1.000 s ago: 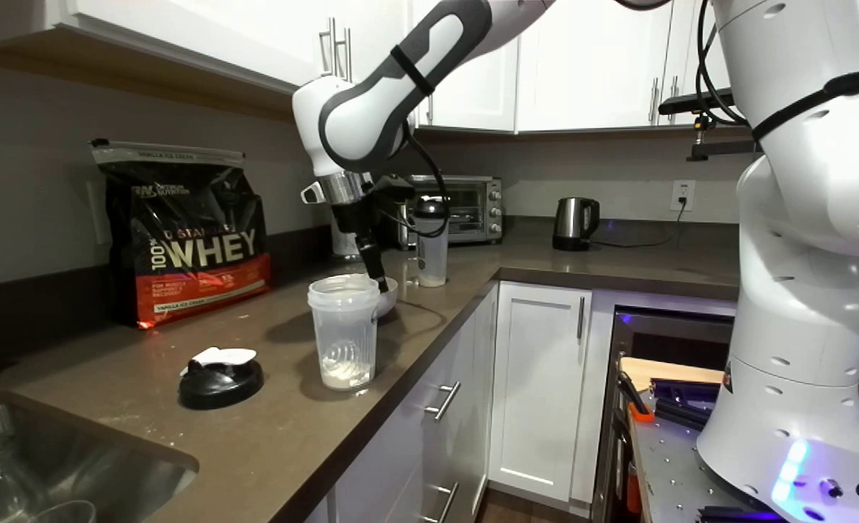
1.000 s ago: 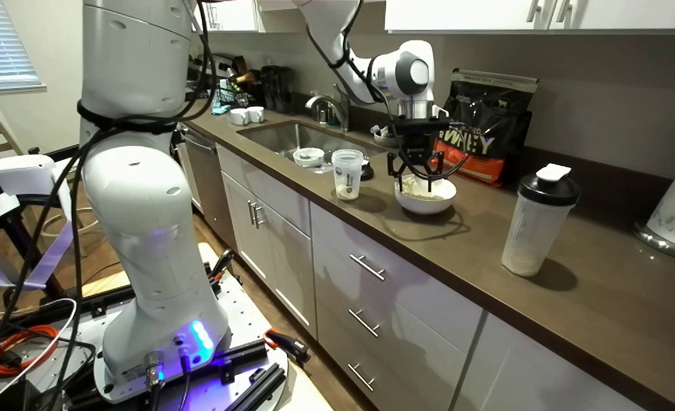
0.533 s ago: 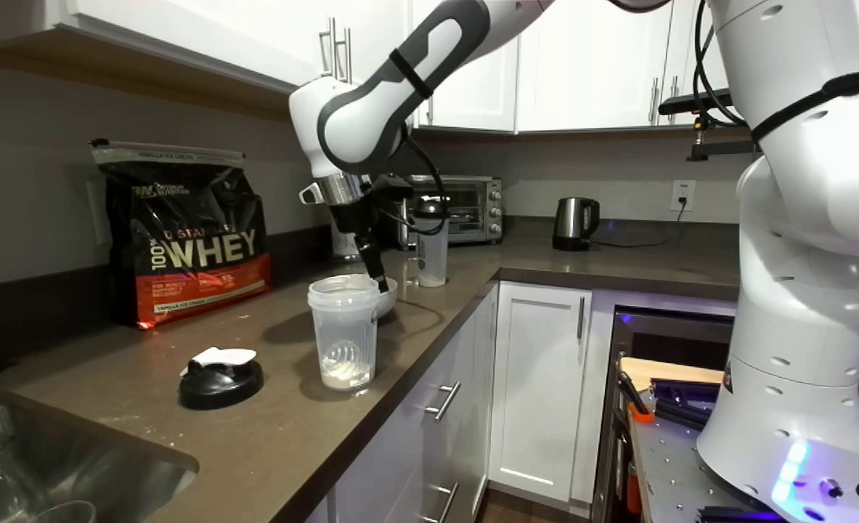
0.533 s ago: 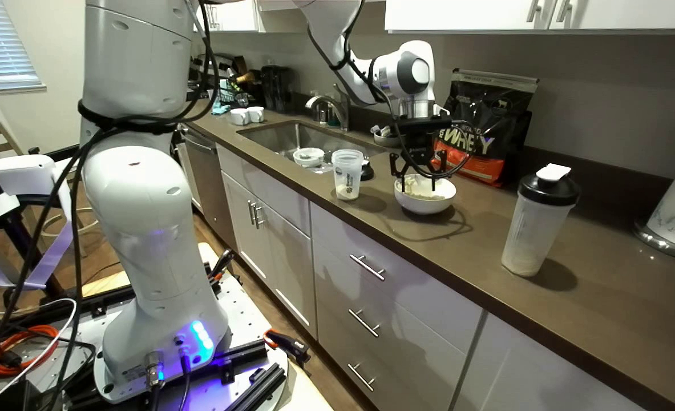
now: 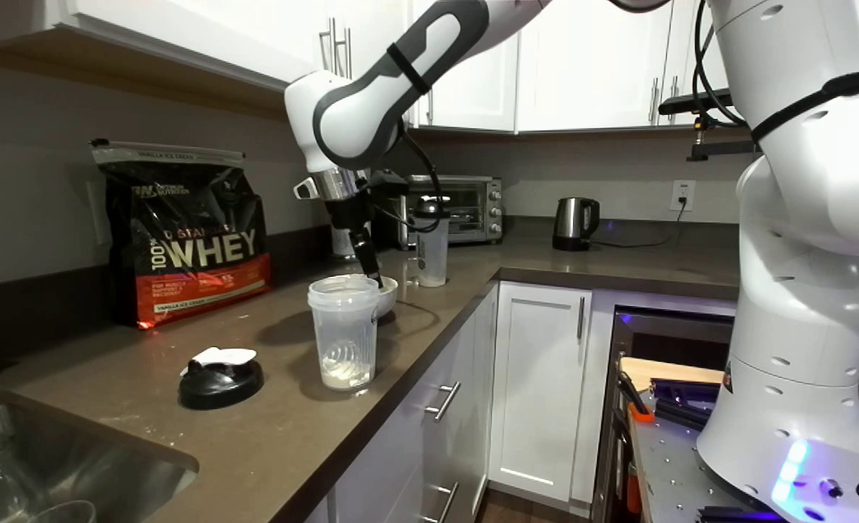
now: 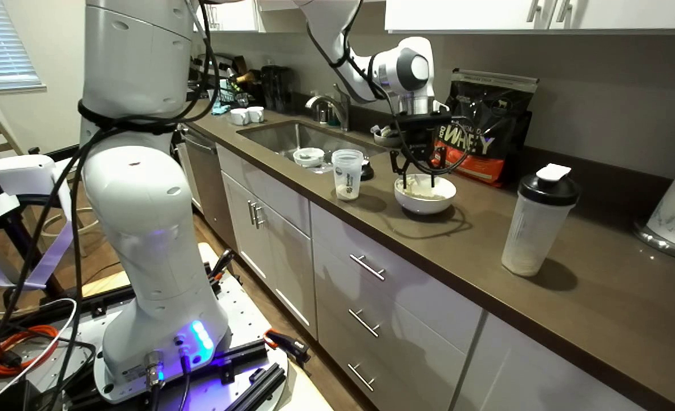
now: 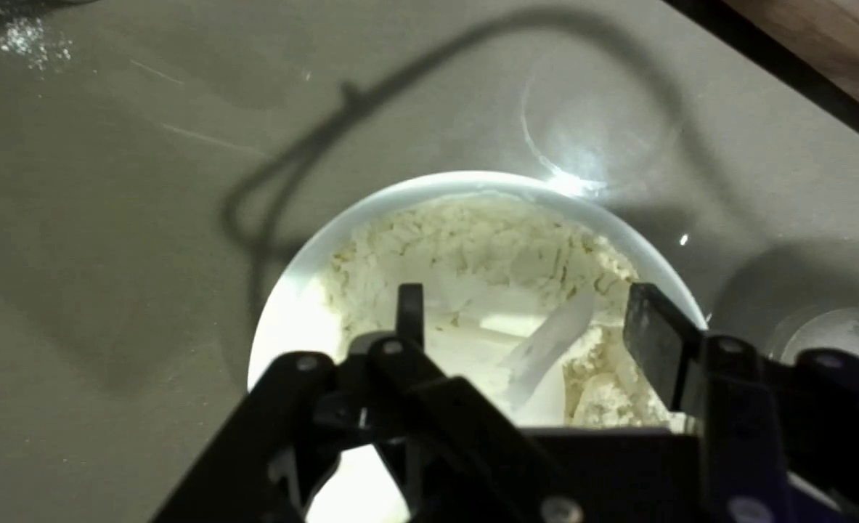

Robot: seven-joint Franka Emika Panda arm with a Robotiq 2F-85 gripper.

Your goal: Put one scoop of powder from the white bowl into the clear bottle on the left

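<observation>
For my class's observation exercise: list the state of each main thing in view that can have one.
White bowl: upright, partly filled
Powder: uneven, lumpy in places
Scoop: in the white bowl, not gripped
Gripper: open, at the white bowl's mouth
Clear bottle: upright, uncapped, powder inside
Black lid: resting on the counter
Lidded bottle: upright, lid on
Whey bag: standing, seal unclear
Toaster oven: door shut
Kettle: upright
Drawers: shut

The wrist view gives me cream powder (image 7: 465,236), a whitish scoop (image 7: 551,347) and a white bowl (image 7: 304,312) mid-frame, my black gripper (image 7: 525,305) lower down. In an exterior view, the clear bottle (image 6: 346,171) at centre has dark print; upper right, a black-and-red bag (image 6: 494,123) with pale lettering.
</observation>
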